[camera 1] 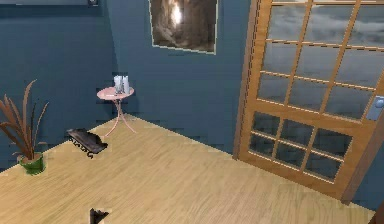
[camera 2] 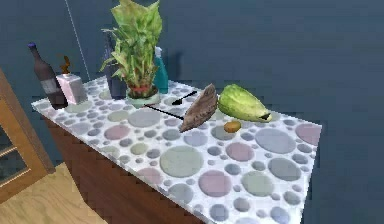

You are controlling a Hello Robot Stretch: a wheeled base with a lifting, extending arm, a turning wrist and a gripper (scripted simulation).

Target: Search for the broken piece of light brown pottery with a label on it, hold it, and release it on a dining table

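1. The brown leaf-shaped pottery shard [camera 2: 200,107] sits on the pebble-patterned countertop [camera 2: 190,165], at nine o'clock of the green leafy head [camera 2: 245,103].
2. It is probably light, stiff and brittle (edges may chip), so I'd take its flat faces mid-body.
3. I cannot tell what state my gripper is in.

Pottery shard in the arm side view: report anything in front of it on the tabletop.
Nothing visible: bare tabletop lies before the pottery shard. A green leafy vegetable and a small brown lump sit close at its right.
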